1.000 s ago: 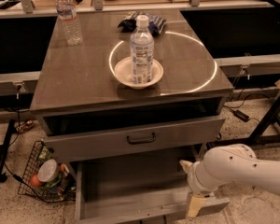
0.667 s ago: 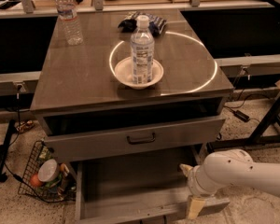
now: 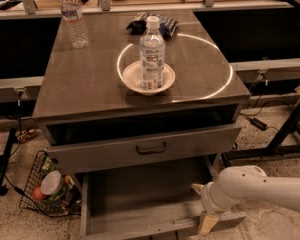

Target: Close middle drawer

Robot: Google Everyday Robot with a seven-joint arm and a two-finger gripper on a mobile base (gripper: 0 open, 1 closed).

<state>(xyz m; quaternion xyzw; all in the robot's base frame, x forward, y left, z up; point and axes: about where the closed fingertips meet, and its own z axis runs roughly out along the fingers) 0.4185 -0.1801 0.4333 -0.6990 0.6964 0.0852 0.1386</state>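
The middle drawer (image 3: 140, 196) is the long shallow grey tray at the bottom of the cabinet. It is pulled far out, and its low front panel (image 3: 155, 228) is near the bottom edge of the view. My gripper (image 3: 202, 205) is at the drawer's front right corner, on a white arm that comes in from the right. It looks open. One beige fingertip (image 3: 196, 188) is over the tray's inside and the other (image 3: 207, 223) hangs in front of the front panel. The tray looks empty.
Above it, a taller-fronted grey drawer (image 3: 150, 149) with a bigger handle stands slightly out. On the cabinet top (image 3: 90, 84) are a bowl (image 3: 132, 79) holding a water bottle (image 3: 152, 54), a second bottle (image 3: 72, 16) and a dark bag (image 3: 162, 24). A wire basket (image 3: 47, 189) stands on the floor to the left.
The white arm has dipped slightly at the drawer's front right corner. The gripper has moved down, and the drawer is as far out as before.
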